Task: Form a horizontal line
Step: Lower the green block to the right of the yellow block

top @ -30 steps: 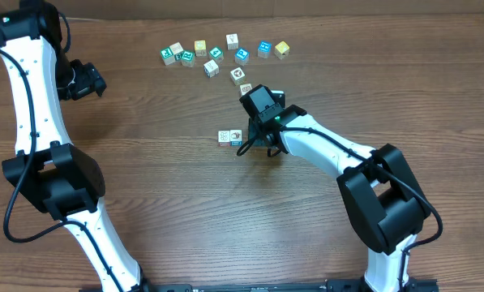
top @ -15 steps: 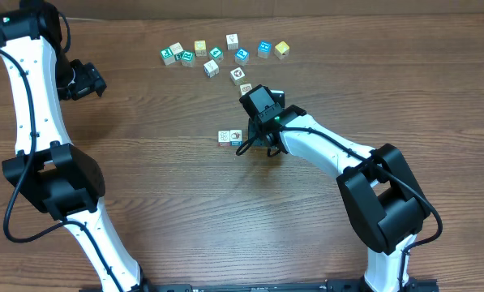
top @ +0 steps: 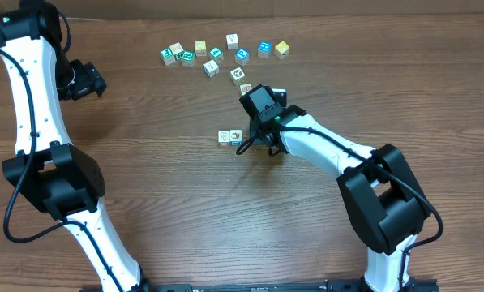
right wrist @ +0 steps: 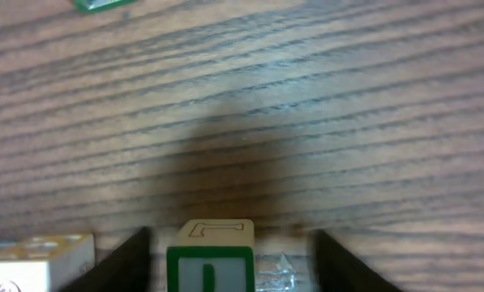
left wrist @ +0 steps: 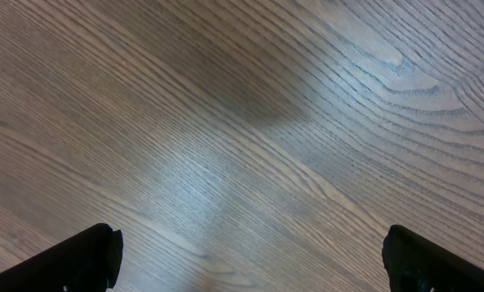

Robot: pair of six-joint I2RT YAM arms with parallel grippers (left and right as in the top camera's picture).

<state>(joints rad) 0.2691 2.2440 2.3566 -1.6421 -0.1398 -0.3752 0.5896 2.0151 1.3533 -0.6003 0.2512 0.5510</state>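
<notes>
Placing a cube at the right end of the horizontal line (top: 229, 137), which lies mid-bench, well apart from the loose cluster (top: 217, 55) on the far side. The right fingers (right wrist: 124, 264) straddle a green-faced cube (right wrist: 211, 258) resting on the bench (top: 160, 186). They stand about half open, with a slit of shadow showing on either side of the cube, so they appear not to pinch it. The left fingers (left wrist: 71, 259) are spread wide over bare wood at the far left and carry nothing.

Note in the right wrist view that one finger stands between the green-faced cube and its whitish neighbour (right wrist: 35, 259), so the two are near but not edge to edge. To do this step well, you should lift straight up, without sideways drift that could drag the cube or knock the neighbour. Then judge from overhead whether the cube sits square with the row. If a gap remains, push the cube's right face leftward with closed fingers, slowly, until the faces meet.
</notes>
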